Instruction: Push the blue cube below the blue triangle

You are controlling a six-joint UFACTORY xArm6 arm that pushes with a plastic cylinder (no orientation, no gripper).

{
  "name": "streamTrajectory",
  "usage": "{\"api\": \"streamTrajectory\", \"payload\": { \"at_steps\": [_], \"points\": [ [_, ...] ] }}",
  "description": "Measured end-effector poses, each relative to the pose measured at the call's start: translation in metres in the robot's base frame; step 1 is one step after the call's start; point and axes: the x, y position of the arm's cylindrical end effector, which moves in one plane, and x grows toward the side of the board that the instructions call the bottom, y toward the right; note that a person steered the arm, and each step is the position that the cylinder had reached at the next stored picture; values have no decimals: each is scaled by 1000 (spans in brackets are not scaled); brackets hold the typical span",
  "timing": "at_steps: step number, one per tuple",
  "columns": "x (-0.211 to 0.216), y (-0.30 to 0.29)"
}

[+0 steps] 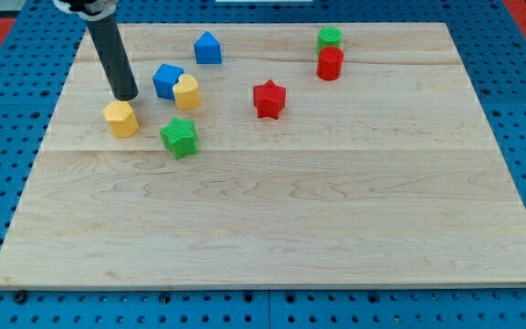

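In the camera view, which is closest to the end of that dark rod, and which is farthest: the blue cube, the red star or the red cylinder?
Measured from my tip:
1. Blue cube, just to its right, by a yellow block.
2. Red star, mid-board.
3. Red cylinder, toward the view's top right, under a green block.

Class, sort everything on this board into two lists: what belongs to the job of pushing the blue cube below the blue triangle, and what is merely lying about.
Belongs to the job:
blue cube
blue triangle
my tip, just to the view's left of the blue cube

Just lying about:
yellow heart block, touching the blue cube
yellow hexagon block
green star
red star
red cylinder
green cylinder
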Motion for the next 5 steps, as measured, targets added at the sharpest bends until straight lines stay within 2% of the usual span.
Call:
{"api": "streamTrajectory", "payload": {
  "at_steps": [2, 5],
  "points": [
    [-1, 59],
    [-10, 51]
  ]
}}
